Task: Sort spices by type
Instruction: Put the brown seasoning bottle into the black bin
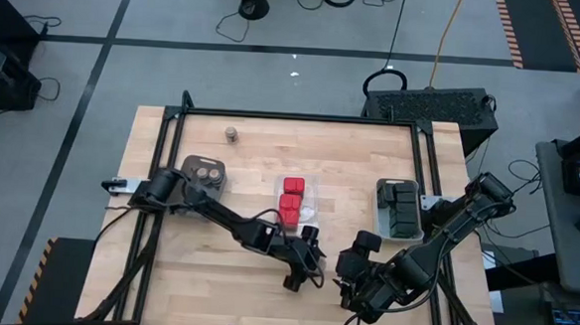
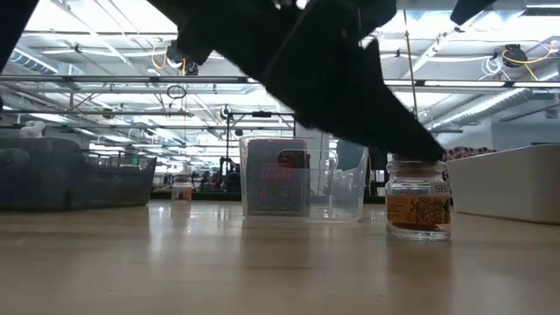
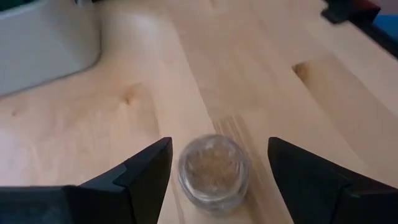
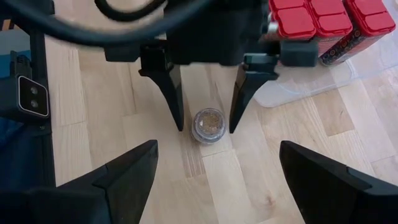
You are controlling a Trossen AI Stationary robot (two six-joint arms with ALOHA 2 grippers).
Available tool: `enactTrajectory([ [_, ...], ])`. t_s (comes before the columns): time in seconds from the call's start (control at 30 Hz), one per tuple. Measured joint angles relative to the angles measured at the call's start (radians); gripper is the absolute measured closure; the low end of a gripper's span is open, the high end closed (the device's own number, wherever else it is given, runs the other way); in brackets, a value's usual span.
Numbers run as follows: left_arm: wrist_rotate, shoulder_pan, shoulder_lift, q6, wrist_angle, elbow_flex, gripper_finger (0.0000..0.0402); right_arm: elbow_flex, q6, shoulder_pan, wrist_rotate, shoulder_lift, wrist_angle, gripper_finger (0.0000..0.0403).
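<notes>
Wooden bench point(image 1: 204, 277): three red boxes point(image 1: 291, 199) in clear tray point(image 1: 312, 187). Left hand point(image 4: 206, 106) spread astride one jar point(image 4: 208, 125), untouched. Right hand point(image 1: 348, 303) spread nearby.

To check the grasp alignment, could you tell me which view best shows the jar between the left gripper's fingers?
The right wrist view: jar centred in the open left gripper. Left wrist shows it blurred, low view side-on, high view hides it.

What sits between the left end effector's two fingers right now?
A small round jar stands on the table between the open left end effector's fingers, not yet touched; the right wrist view shows it best.
</notes>
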Motion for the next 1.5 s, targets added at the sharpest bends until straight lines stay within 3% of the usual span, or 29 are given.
enactTrajectory([
  [0.33, -0.003, 0.005, 0.045, 0.009, 0.057, 0.001, 0.0132, 0.000, 0.000, 0.000, 0.001, 0.000, 0.000, 0.0085],
  [1.23, -0.020, 0.015, 0.044, 0.004, -0.008, 0.002, 0.0132, 0.000, 0.000, 0.000, 0.000, 0.000, 0.002, 0.0085],
  [1.5, -0.011, 0.015, 0.044, 0.008, -0.022, 0.001, 0.0175, 0.000, 0.000, 0.000, 0.000, 0.000, 0.002, 0.0085],
])
